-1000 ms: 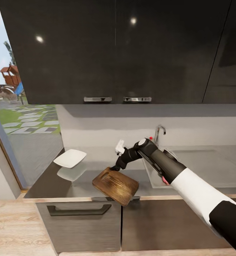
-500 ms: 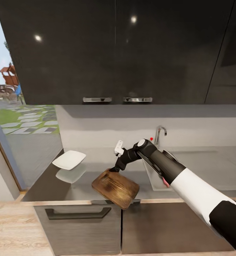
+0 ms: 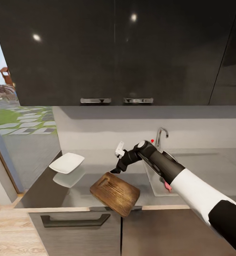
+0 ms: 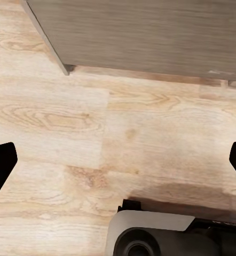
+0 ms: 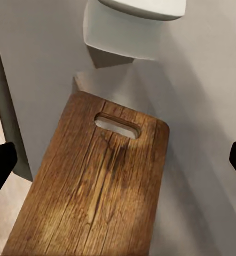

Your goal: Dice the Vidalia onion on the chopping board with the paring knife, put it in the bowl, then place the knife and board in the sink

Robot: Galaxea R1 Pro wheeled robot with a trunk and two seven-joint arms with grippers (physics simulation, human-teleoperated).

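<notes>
A: How far along does this look?

B: Late, I'd judge. The chopping board (image 3: 114, 193) lies bare on the countertop (image 3: 78, 188), one corner hanging over the front edge, just beside the sink (image 3: 157, 183). No onion and no pieces show on it.

A: And the bowl (image 3: 66, 163)?

B: Well apart from the sink, past the board near the counter's end. I can't make out whether anything lies in it; from the right wrist view its rim (image 5: 144, 8) sits beyond the board's handle slot.

A: The knife?

B: A white part sticks up by the right gripper (image 3: 117, 169), between the board and the sink's tap (image 3: 160, 137). It could be the paring knife's handle, but it's too small to tell. The right wrist view shows fingertips (image 5: 0, 162) spread wide with nothing between them, hovering above the board (image 5: 96, 186).

A: So what's left?

B: At least the board still has to go into the sink. Something pinkish shows at the basin's near edge, unidentifiable.

A: Left arm?

B: The left gripper (image 4: 118, 160) hangs spread wide over the wood floor (image 4: 70, 117), idle.
</notes>
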